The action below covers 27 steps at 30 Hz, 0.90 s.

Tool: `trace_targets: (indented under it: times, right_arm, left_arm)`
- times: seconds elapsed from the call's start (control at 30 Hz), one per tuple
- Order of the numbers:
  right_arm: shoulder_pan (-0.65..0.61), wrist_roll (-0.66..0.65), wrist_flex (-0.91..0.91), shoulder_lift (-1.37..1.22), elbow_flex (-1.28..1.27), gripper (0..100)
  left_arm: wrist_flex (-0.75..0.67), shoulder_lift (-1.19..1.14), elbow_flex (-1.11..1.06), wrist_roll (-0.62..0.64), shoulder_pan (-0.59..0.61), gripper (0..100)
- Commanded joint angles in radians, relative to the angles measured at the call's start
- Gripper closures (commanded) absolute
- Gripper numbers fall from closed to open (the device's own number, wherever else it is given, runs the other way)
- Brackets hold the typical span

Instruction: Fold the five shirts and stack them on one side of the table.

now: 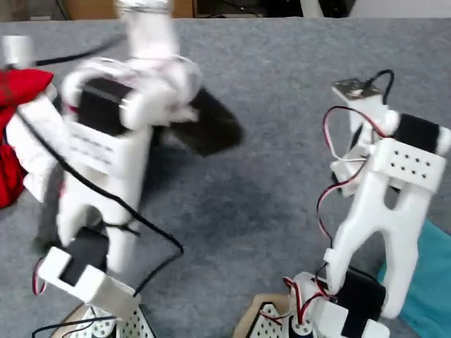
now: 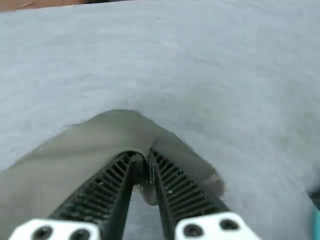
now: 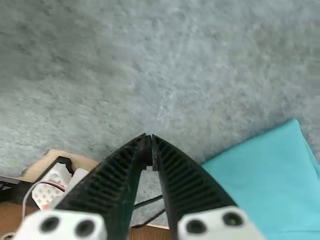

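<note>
My left gripper (image 2: 145, 161) is shut on a fold of a dark grey-olive shirt (image 2: 95, 145), which hangs from it above the grey table (image 2: 210, 65). In the high view the raised left arm (image 1: 120, 134) holds that dark shirt (image 1: 211, 127) over the middle back of the table. A red shirt (image 1: 17, 113) lies bunched at the left edge. A teal shirt (image 1: 431, 282) lies flat at the front right corner. My right gripper (image 3: 149, 145) is shut with nothing in it, close above the table beside the teal shirt (image 3: 265, 180).
The right arm (image 1: 384, 190) stands folded over its base at the front right. Both arm bases and their cables (image 1: 141, 225) take up the front edge. Grey felt covers the table's middle (image 1: 268, 183). The right arm's base plate (image 3: 55, 175) lies in front of its gripper.
</note>
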State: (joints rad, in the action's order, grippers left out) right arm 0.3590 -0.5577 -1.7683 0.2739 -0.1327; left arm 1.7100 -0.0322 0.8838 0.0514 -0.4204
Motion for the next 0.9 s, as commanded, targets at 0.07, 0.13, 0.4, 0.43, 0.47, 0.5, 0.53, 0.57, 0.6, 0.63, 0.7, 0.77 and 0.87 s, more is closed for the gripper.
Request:
trace_targets:
  times: [0.07, 0.13, 0.4, 0.43, 0.47, 0.5, 0.53, 0.57, 0.6, 0.63, 0.7, 0.77, 0.87]
  right_arm:
    - [0.093, -0.046, -0.005, 0.044, -0.002, 99.4]
    - [0.099, -0.051, -0.005, 0.044, -0.002, 99.4]
    - [-0.001, -0.049, -0.008, 0.044, -0.001, 99.3]
    - [-0.035, -0.049, -0.009, 0.044, 0.001, 99.3]
    - [-0.074, -0.046, -0.011, 0.044, 0.001, 99.3]
    - [-0.119, -0.046, -0.011, 0.044, 0.001, 99.3]
    - [-0.165, -0.044, -0.011, 0.044, 0.001, 99.3]
    - [-0.214, -0.043, -0.011, 0.042, 0.001, 99.3]
    - [-0.265, -0.043, -0.009, 0.041, 0.001, 99.1]
    - [-0.318, -0.043, -0.008, 0.041, 0.001, 98.1]
    - [-0.421, -0.043, -0.006, 0.041, 0.002, 93.1]
    - [-0.524, -0.044, -0.005, 0.033, 0.002, 84.3]
    - [-0.644, -0.035, 0.020, -0.028, 0.035, 70.9]
  left_arm:
    - [-0.046, -0.010, -0.054, 0.006, -0.141, 97]
    - [-0.031, -0.022, -0.095, 0.008, -0.150, 92]
    - [0.051, 0.022, -0.169, 0.213, 0.109, 75]
    - [0.051, 0.039, -0.189, 0.203, 0.181, 75]
    - [0.051, 0.053, -0.213, 0.189, 0.262, 75]
    - [0.051, 0.064, -0.238, 0.170, 0.339, 75]
    - [0.051, 0.073, -0.267, 0.149, 0.414, 75]
    - [0.049, 0.074, -0.298, 0.124, 0.497, 75]
    - [0.049, 0.076, -0.334, 0.095, 0.580, 75]
    - [0.044, 0.070, -0.379, 0.061, 0.657, 75]
    - [-0.031, 0.033, -0.497, -0.018, 0.786, 75]
    - [-0.164, -0.007, -0.629, -0.063, 0.881, 75]
    - [-0.338, -0.056, -0.772, -0.080, 0.954, 75]
